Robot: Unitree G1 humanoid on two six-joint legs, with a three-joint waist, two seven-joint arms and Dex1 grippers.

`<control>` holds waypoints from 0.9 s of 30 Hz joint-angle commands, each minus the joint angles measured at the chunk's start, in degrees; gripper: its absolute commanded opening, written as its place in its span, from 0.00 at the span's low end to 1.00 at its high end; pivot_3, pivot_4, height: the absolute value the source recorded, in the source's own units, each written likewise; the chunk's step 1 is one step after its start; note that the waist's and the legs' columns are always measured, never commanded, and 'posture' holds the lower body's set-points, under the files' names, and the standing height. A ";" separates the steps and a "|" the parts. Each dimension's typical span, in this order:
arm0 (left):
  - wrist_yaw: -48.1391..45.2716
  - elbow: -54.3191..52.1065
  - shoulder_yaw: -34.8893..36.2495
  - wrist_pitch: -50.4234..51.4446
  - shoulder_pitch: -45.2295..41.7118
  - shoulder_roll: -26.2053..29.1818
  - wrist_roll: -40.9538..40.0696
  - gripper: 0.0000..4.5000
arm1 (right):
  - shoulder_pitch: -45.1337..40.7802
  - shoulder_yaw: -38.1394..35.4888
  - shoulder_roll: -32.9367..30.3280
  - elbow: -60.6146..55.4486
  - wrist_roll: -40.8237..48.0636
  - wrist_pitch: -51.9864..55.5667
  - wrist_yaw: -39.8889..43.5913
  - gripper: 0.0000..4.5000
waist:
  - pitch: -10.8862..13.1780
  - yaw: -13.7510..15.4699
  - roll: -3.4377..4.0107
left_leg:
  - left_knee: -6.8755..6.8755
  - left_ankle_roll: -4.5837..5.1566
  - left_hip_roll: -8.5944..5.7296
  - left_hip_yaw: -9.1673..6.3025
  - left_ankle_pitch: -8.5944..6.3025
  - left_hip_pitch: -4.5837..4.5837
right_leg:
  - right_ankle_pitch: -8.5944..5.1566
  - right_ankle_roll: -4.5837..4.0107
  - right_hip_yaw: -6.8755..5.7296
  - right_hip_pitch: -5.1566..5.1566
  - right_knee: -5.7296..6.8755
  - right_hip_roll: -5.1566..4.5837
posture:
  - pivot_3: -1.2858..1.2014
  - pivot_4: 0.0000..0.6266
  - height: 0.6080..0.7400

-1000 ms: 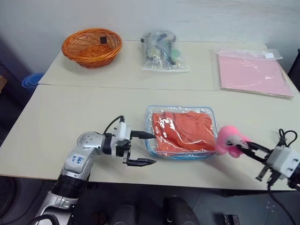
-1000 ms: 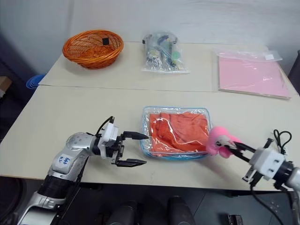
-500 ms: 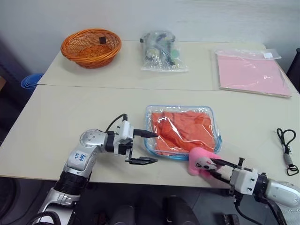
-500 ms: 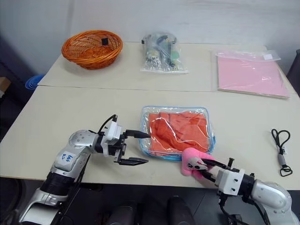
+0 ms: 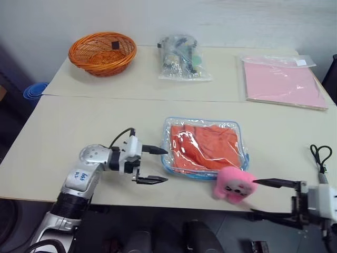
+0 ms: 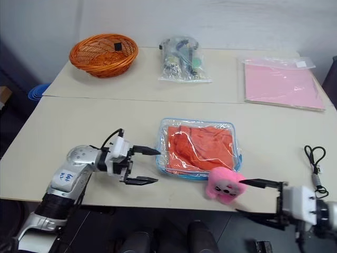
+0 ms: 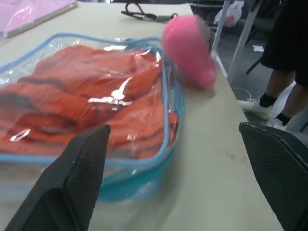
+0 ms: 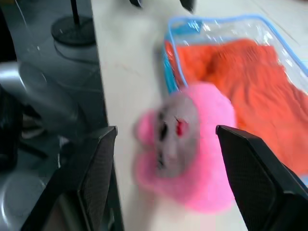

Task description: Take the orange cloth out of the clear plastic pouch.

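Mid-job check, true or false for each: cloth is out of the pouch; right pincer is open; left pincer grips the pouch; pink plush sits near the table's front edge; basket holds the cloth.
1. The orange cloth is out of the clear plastic pouch. False: it lies inside.
2. The right pincer is open. True.
3. The left pincer grips the pouch. False: open, beside the pouch.
4. The pink plush toy sits near the table's front edge. True.
5. The wicker basket holds the cloth. False.

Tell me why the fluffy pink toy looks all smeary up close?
In the right wrist view the fluffy pink plush toy is blurred; in the left wrist view it is smeared too, and glare streaks shine on the clear plastic pouch; the left eye view shows it sharper.
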 commanded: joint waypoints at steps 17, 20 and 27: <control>-0.82 -3.17 0.54 -1.10 1.83 0.13 -1.27 1.00 | -42.38 27.97 2.93 40.77 -23.29 -44.26 2.16 0.72 | 0.01 0.03 0.05 | 0.04 -0.26 0.01 0.10 0.17 -0.08 | 0.00 0.00 0.00 -0.18 0.11 -0.05 | 0.52 0.24 1.00; -0.95 -4.19 -0.17 -0.62 1.55 -0.12 -1.19 1.00 | -43.46 29.83 3.69 39.79 -23.03 -39.78 0.82 0.56 | 0.01 0.01 0.04 | 0.05 -0.26 0.01 0.07 0.17 -0.08 | 0.00 0.00 -0.02 -0.17 0.11 -0.06 | 0.52 0.24 1.00; 0.67 -6.33 -4.82 2.16 -3.75 -4.14 0.31 1.00 | -42.92 31.07 5.04 35.48 -25.79 -28.07 -5.74 0.04 | 0.00 0.06 0.05 | 0.09 -0.29 0.01 0.07 0.19 -0.09 | 0.00 0.00 -0.02 -0.18 0.17 -0.05 | 0.52 0.24 1.00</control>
